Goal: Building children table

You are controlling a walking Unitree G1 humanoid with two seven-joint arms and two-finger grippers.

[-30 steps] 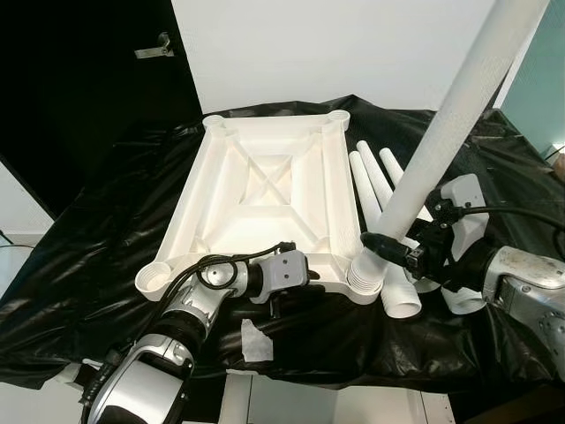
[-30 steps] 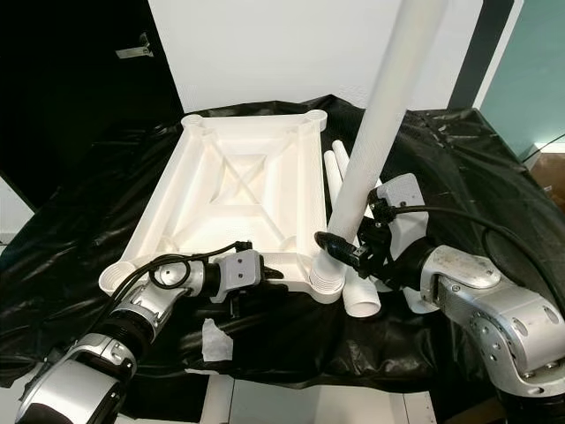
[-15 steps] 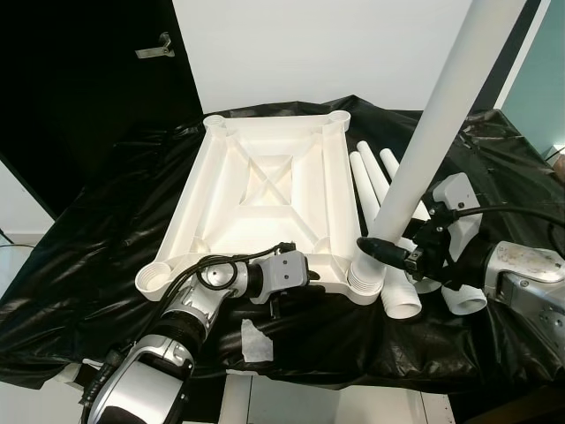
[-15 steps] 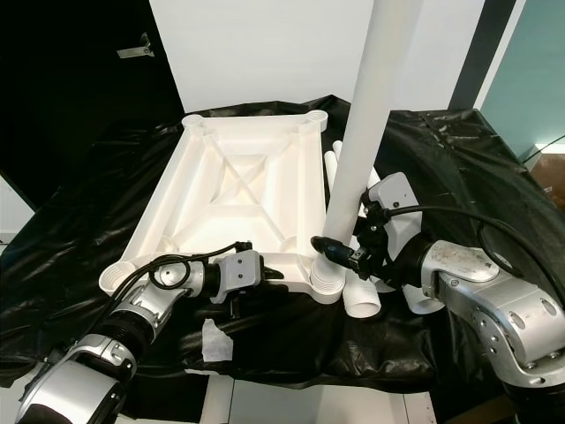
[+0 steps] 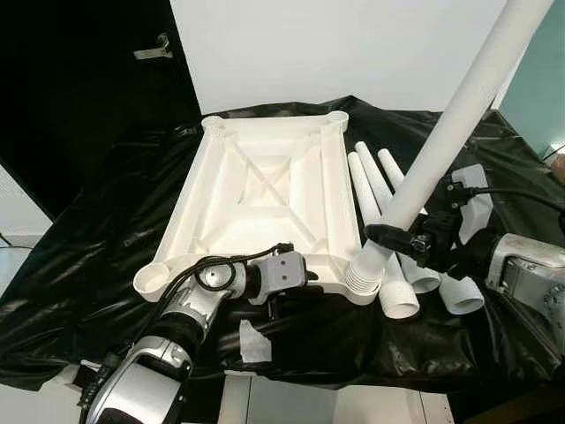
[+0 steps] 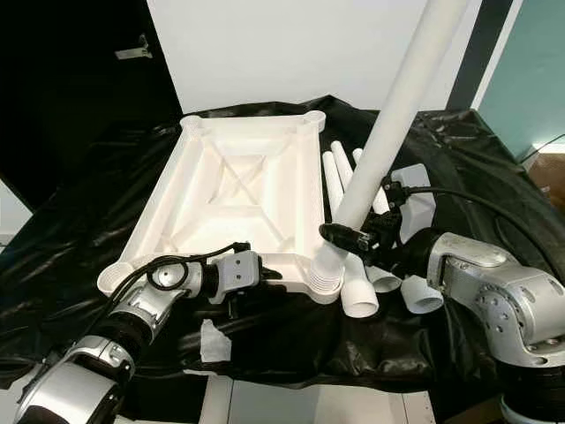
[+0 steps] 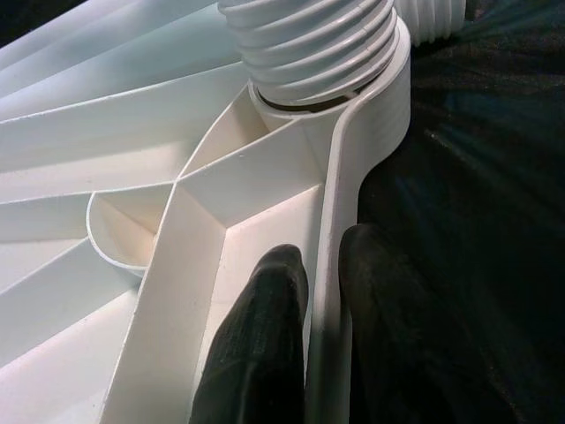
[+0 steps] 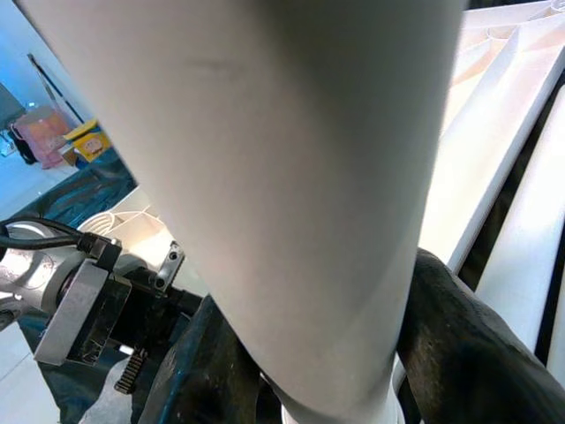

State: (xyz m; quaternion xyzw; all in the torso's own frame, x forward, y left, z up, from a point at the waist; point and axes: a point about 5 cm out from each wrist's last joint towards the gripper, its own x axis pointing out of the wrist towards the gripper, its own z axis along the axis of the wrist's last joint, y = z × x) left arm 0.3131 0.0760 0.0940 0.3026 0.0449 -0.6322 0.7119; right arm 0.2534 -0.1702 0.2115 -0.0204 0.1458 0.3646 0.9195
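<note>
White plastic tabletop lies upside down on the black-covered desk, its near rim pinched by the left end effector, while the right end effector clamps a tilted leg seated in the corner socket

A table draped in a black sheet carries the parts. A white tabletop lies upside down on the sheet, ribs up. Just beside it, toward the robot's right, three loose white legs lie side by side. A scrap of white paper lies near the sheet's front edge.
</note>
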